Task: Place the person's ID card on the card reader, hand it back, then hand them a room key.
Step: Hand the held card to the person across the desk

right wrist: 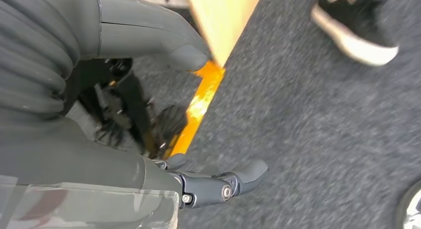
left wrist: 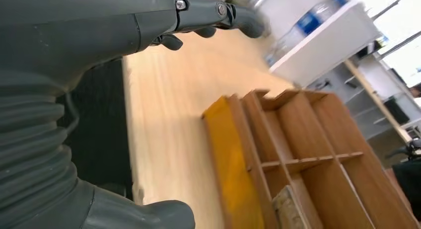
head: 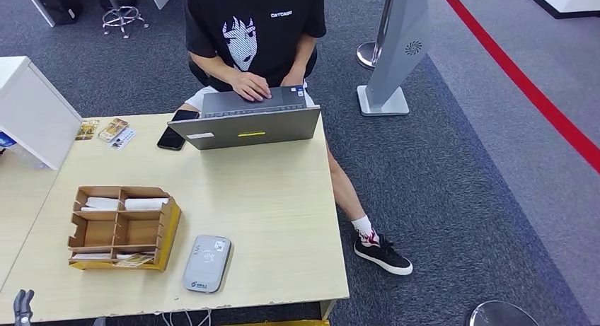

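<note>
At the near edge of the light wooden table (head: 283,220), the left robot hand (left wrist: 149,20) hangs over the table's corner with its fingers apart and nothing in them; its dark fingertips (head: 23,303) just show at the bottom of the head view. The right robot hand (right wrist: 164,110) hangs beside the table above the grey carpet (right wrist: 317,114), thumb and fingers spread and holding nothing. Just beyond the near edge lies the grey card reader (head: 206,263), flat on the table with no card on it. Immediately to its left stands a wooden organizer (head: 124,228) with a yellow side, its compartments holding white cards and papers; from the left wrist view the organizer (left wrist: 308,159) sits close ahead of the hand. Farther back, near the table's far left, a few small cards (head: 106,131) lie together, too small to tell whether one is the ID card. A black phone (head: 171,138) lies beside an open grey laptop (head: 247,122) at the far edge. Behind the laptop sits a person in a black printed T-shirt (head: 255,29), one hand (head: 251,87) on the keyboard, one leg stretched out past the table with a black sneaker (head: 382,254) on the carpet. A white cabinet (head: 32,110) stands at the far left.
</note>
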`<state>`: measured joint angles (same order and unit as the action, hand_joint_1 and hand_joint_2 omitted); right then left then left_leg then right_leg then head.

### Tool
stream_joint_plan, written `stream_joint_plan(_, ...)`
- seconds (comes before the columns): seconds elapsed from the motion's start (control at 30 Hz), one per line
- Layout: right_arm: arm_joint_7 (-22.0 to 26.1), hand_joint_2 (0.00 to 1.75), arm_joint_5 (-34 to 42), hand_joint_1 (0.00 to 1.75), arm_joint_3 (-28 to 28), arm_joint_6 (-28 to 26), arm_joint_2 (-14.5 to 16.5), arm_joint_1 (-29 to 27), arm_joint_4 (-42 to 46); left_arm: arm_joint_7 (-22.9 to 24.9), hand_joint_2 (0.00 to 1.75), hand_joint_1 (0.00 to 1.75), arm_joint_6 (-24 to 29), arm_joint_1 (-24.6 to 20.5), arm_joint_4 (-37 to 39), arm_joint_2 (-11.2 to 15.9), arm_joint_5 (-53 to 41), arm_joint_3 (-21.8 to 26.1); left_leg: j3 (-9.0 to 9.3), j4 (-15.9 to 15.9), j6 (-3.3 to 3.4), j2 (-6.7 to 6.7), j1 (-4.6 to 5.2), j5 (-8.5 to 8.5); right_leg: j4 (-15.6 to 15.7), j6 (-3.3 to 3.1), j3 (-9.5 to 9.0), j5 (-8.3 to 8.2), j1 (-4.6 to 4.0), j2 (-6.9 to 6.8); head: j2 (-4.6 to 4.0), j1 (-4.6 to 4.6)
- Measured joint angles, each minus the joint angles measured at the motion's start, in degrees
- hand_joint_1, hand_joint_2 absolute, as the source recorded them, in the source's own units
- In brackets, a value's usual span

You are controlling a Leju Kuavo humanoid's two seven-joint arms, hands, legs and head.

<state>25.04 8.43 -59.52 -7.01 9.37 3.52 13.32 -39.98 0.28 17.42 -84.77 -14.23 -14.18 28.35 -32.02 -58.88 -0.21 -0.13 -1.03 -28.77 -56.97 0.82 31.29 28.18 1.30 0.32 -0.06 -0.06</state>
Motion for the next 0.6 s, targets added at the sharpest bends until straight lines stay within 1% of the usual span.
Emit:
stream_joint_plan(0.07,-1.2,1.75,-0.1,0.0,-0.1,-2.0,0.4,0.0,-0.1,0.0,1.75,0.0,-7.5,-2.4,4.8,-0.4,4.5,6.0,0.03,0.0,0.0,0.01,0.0,0.0,0.0,0.0,-0.01,0.0,0.0,0.01,-0.01,0.02)
stream_joint_plan(0.1,-1.6,1.75,-0.2,0.0,-0.2,-2.9,0.6,0.0,-0.1,0.0,1.75,0.0,-10.1,-3.5,7.2,-0.5,5.8,9.2,0.05,0.0,-0.01,0.02,-0.01,0.0,0.0,0.0,-0.01,0.0,-0.01,0.03,-0.01,0.0)
stream_joint_plan(0.2,-2.3,1.75,-0.7,0.0,-0.4,-4.6,1.2,-0.1,-0.3,0.0,1.75,0.0,-13.4,-6.3,12.7,-0.7,6.7,17.4,0.07,0.0,-0.01,0.02,-0.02,0.0,0.0,-0.01,0.0,0.0,-0.02,0.02,0.0,-0.08)
stream_joint_plan(0.33,-2.6,1.75,-1.6,0.0,-0.4,-5.6,1.4,0.0,-0.3,0.0,1.75,0.0,-15.5,-9.8,18.9,-1.1,6.4,26.9,0.06,0.0,-0.01,0.0,-0.02,0.0,0.0,-0.03,-0.03,0.02,-0.01,0.0,-0.01,-0.05)
stream_joint_plan(0.43,-3.1,1.75,-2.3,0.0,-0.4,-6.3,1.5,0.0,-0.4,0.0,1.75,0.0,-15.2,-12.2,23.9,-0.9,5.6,32.5,0.06,0.0,-0.01,0.0,0.0,0.0,0.0,-0.03,-0.04,0.01,-0.01,0.0,0.0,-0.01)
stream_joint_plan(0.53,-3.7,1.75,-3.0,0.0,-0.4,-6.7,1.7,0.0,-0.4,0.0,1.75,0.0,-13.1,-14.0,29.2,0.1,3.6,36.9,0.07,0.0,-0.01,0.0,0.0,0.0,0.0,-0.03,-0.03,0.01,0.0,0.0,-0.01,-0.01)
stream_joint_plan(0.6,-4.0,1.75,-3.3,0.0,-0.4,-6.8,1.8,0.0,-0.4,0.0,1.75,0.0,-12.2,-14.7,32.2,0.8,2.7,38.6,0.08,0.0,-0.01,0.0,0.0,0.0,0.0,-0.03,-0.03,0.02,0.0,0.0,-0.01,-0.01)
